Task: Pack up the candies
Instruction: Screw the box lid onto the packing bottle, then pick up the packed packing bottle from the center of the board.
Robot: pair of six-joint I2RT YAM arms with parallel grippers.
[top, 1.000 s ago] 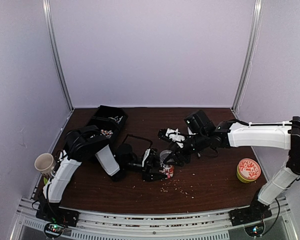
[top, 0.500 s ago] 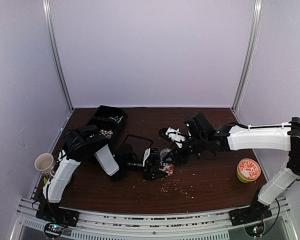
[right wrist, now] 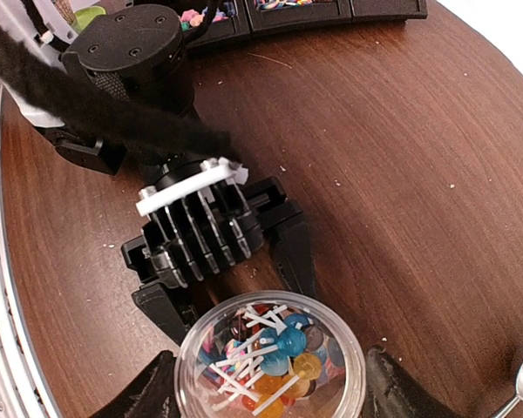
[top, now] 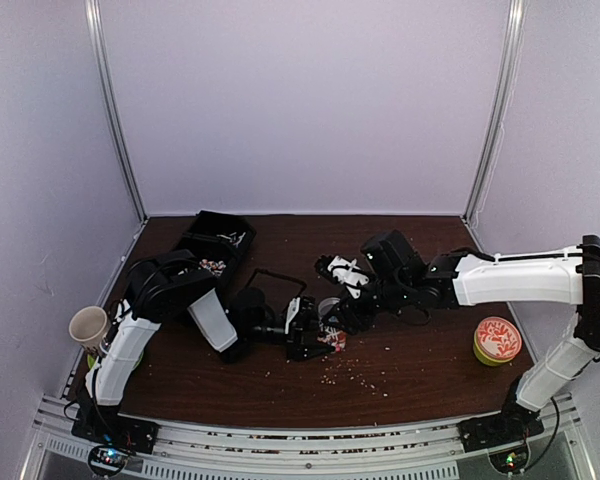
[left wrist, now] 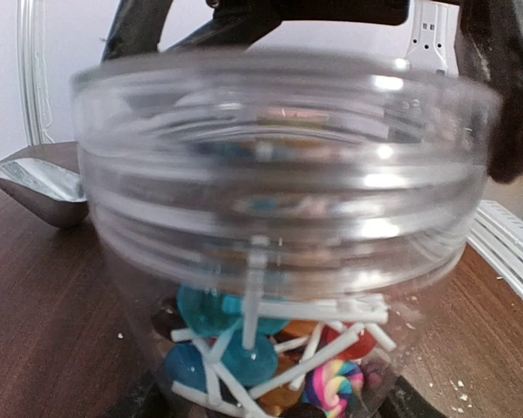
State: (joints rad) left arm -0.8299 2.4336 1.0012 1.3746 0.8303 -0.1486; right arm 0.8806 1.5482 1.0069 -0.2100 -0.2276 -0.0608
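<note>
A clear plastic jar (right wrist: 270, 366) stands on the brown table, partly filled with the candies (right wrist: 288, 348): blue, orange and swirled lollipops on white sticks. My left gripper (right wrist: 234, 303) is shut on the jar's lower body, one black finger on each side. In the left wrist view the jar (left wrist: 279, 192) fills the frame, with candies (left wrist: 244, 348) at its bottom. My right gripper (right wrist: 270, 387) is shut on the jar's mouth, its fingers (right wrist: 144, 392) flanking the rim. From above, the jar (top: 332, 338) sits mid-table, where both grippers meet.
A black compartment tray (top: 218, 238) with more candies stands at the back left. A metal spoon (left wrist: 35, 187) lies beside the jar. A round red-topped lid (top: 497, 340) sits at the right, a paper cup (top: 88, 325) at the far left. Pale crumbs (top: 355, 375) dot the front.
My right arm has barely moved, its gripper still at the jar's mouth. The left arm and the jar have stayed where they were.
</note>
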